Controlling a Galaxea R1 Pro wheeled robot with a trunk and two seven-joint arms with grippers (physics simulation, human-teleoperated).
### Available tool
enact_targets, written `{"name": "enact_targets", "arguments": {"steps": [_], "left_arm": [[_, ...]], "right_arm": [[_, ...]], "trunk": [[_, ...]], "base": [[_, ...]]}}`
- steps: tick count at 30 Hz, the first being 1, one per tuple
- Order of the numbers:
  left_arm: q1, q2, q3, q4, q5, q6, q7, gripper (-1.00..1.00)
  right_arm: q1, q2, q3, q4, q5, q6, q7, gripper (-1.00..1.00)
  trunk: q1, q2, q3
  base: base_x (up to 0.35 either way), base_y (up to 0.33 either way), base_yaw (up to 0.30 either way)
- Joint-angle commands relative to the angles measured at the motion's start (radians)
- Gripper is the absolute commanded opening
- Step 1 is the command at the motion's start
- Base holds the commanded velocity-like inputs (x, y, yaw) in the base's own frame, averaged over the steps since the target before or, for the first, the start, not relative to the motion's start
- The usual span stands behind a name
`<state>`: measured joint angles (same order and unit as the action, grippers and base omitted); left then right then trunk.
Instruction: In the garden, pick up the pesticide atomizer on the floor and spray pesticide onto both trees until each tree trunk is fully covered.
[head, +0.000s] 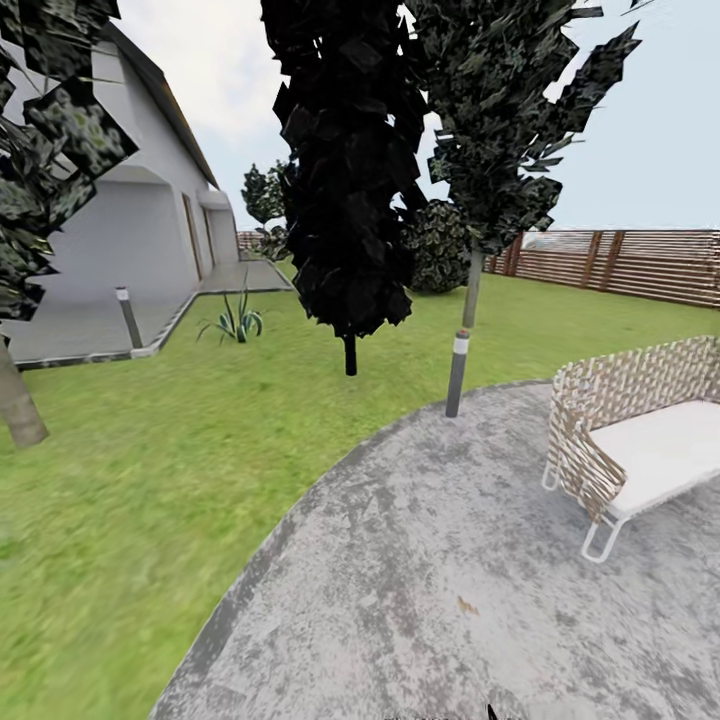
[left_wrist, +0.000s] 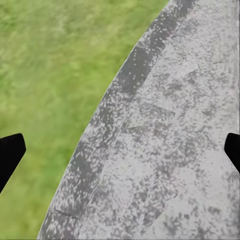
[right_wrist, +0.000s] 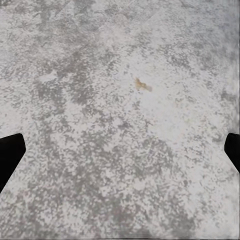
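At nine o'clock in the head view a thick mottled tree trunk (head: 18, 400) leans out of the lawn (head: 120, 480), with a grey house (head: 130, 230) behind it at ten o'clock. A short bollard light (head: 128, 318) and a spiky plant (head: 236, 322) stand near the paved strip by the house. At twelve o'clock rises a black conifer (head: 345, 170) on a thin stem, and just to its right a slim-trunked tree (head: 470, 300) behind a second bollard (head: 457, 373) at the edge of the grey stone patio (head: 430, 580). At three o'clock a woven bench (head: 630, 440) with a white cushion sits on the patio, a wooden fence (head: 630, 262) beyond it. The pesticide atomizer is not visible here. The left gripper (left_wrist: 120, 155) hangs with fingers wide apart over the patio's edge beside grass; the right gripper (right_wrist: 120, 155), likewise spread and empty, hangs over bare patio with a small orange speck (right_wrist: 142, 85).
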<state>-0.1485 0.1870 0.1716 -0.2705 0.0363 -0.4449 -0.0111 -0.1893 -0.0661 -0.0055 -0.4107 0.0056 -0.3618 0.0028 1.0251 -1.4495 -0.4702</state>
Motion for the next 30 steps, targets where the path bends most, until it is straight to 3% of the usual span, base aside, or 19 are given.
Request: {"name": "enact_targets", "arguments": {"steps": [1, 14, 30], "left_arm": [[0.0, 0.0, 0.0, 0.001, 0.003, -0.003, -0.001, 1.0], [0.0, 0.0, -0.001, -0.001, 0.003, -0.004, -0.001, 1.0], [0.0, -0.001, -0.001, 0.0, 0.002, -0.003, -0.001, 1.0]], "right_arm": [[-0.001, 0.0, -0.001, 0.001, 0.001, -0.003, 0.0, 1.0], [-0.001, 0.002, -0.001, 0.001, 0.0, -0.005, 0.0, 1.0], [-0.001, 0.002, -0.001, 0.001, -0.001, -0.005, 0.0, 1.0]], "trunk": [[0.0, -0.001, -0.001], [0.0, -0.001, -0.008], [0.061, -0.113, -0.066]], "base": [[0.0, 0.0, -0.3], [0.0, -0.104, -0.3], [0.0, -0.001, -0.3]]}}
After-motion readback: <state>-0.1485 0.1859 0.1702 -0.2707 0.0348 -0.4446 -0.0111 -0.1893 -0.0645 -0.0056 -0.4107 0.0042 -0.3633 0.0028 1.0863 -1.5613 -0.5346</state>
